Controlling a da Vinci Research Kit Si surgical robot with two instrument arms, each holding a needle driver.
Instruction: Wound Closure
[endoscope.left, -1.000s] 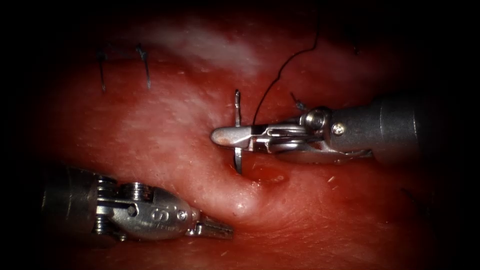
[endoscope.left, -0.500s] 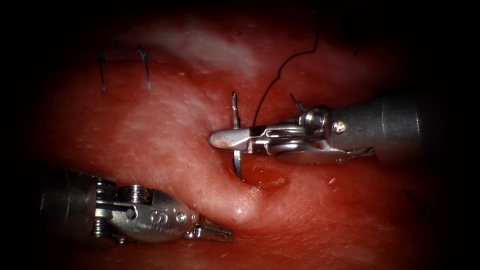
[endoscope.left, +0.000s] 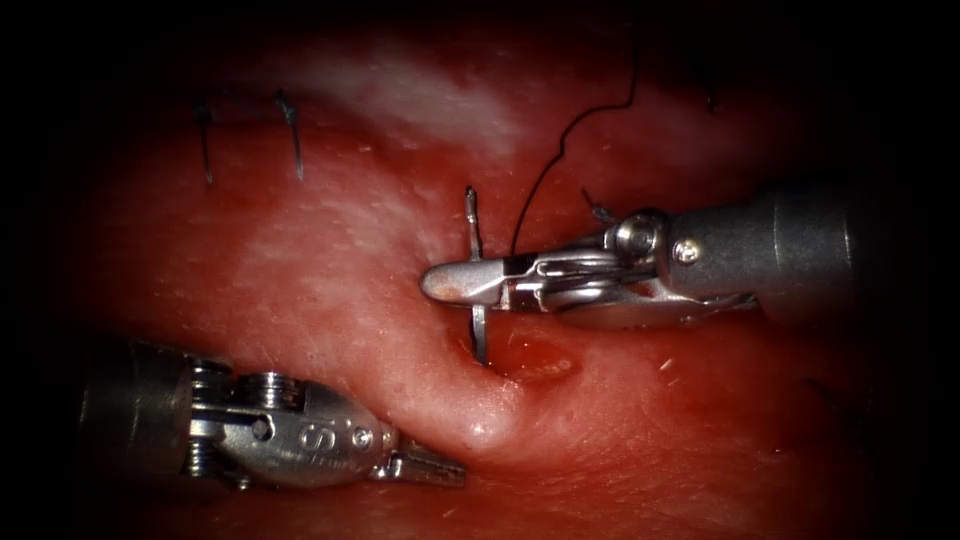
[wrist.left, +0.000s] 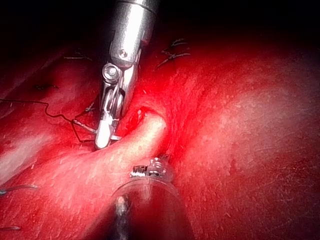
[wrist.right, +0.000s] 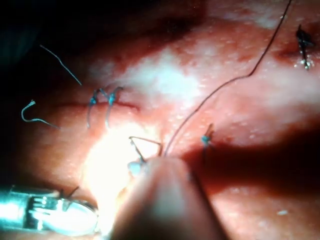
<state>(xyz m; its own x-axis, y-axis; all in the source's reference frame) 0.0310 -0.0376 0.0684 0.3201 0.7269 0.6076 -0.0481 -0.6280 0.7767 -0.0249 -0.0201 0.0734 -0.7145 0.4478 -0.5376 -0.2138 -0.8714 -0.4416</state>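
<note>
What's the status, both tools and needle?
Right tool shut on needle mid-curve, point at the cut's red fluid. Left tool shut, empty, low left. Thread trails upward.

Needle, thread and cut

We see the curved needle (endoscope.left: 476, 275) upright, its low tip at the wet cut (endoscope.left: 535, 362) in the tissue (endoscope.left: 330, 270); dark thread (endoscope.left: 560, 150) trails up.

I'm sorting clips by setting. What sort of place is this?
Probably a suturing practice bench: the right tool holds a curved needle at mid-curve, its lower end at the cut in the tissue; thread trails off. The left tool holds nothing.
</note>
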